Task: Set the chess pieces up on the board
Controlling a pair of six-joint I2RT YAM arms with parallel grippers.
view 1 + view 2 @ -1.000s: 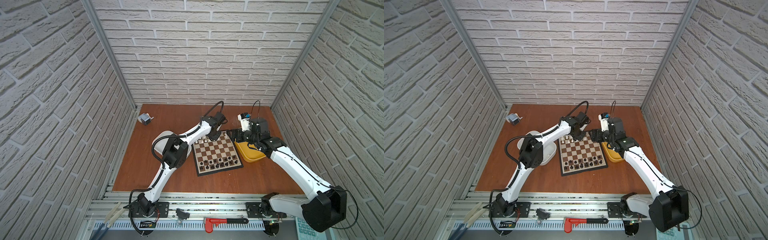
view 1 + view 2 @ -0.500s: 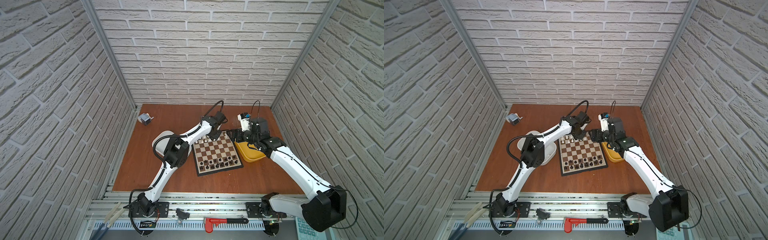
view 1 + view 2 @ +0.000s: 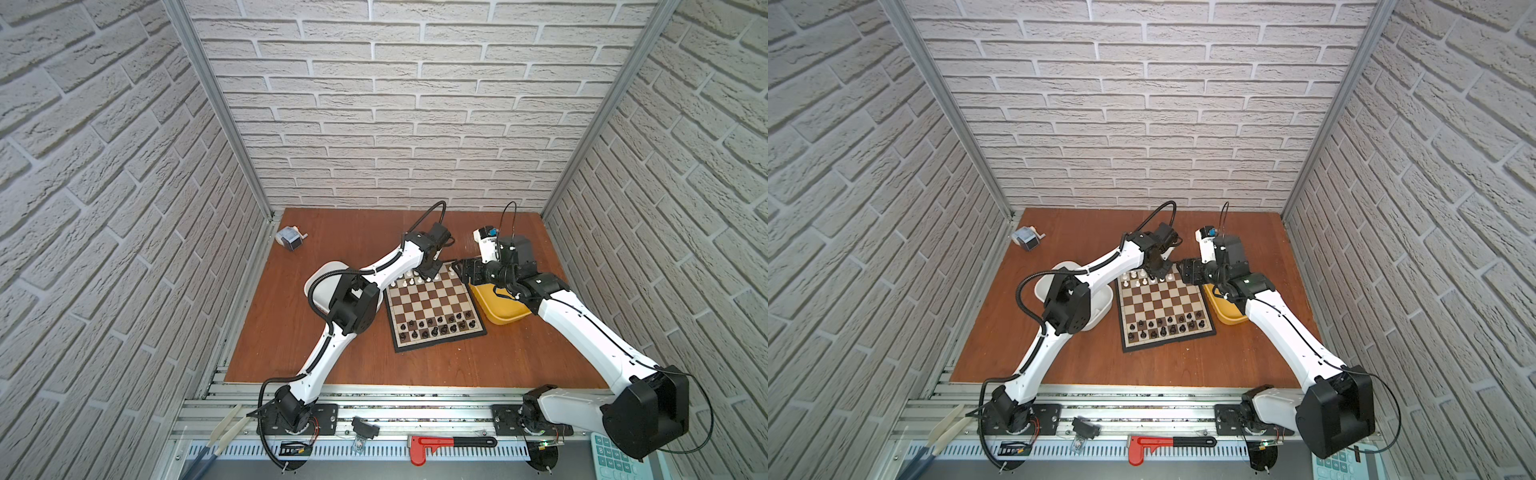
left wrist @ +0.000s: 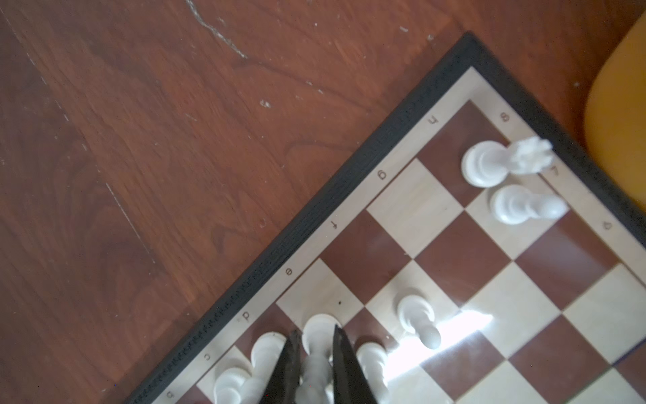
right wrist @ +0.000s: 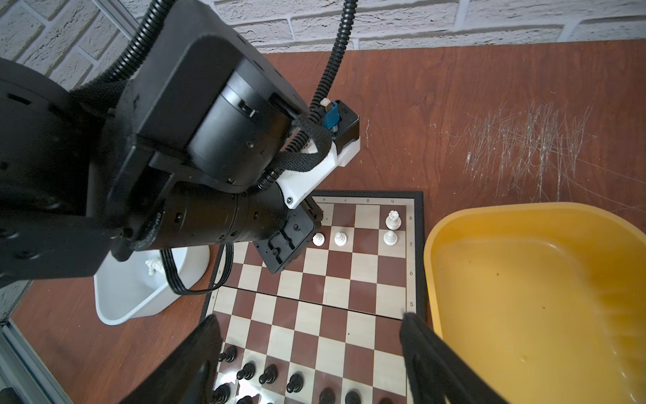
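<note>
My left jaws grip narrowly the thin waist of a small white plastic chessman [image 4: 317,344] standing at the far edge of the brown-and-cream chessboard [image 4: 451,259], light and slippery I judge, while my right jaws hang wide and empty.

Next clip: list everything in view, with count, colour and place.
board: one, brown and cream, table centre
white chess pieces: several, white, board's far rows
held white piece: one, white, far rank
black chess pieces: two rows, black, board's near side
white tub: one, white, left of the board, a loose white piece inside
yellow tub: one, yellow, right of the board, no pieces seen inside
sharpener-like device: one, grey-blue, table's far left corner
clamp-like tool: one, red and black, front rail
keypad: one, teal, front right corner
table: one, red-brown wood
left end effector: one, black, closed on the held white piece
right end effector: one, black, open, empty, by the board's far right corner
</note>
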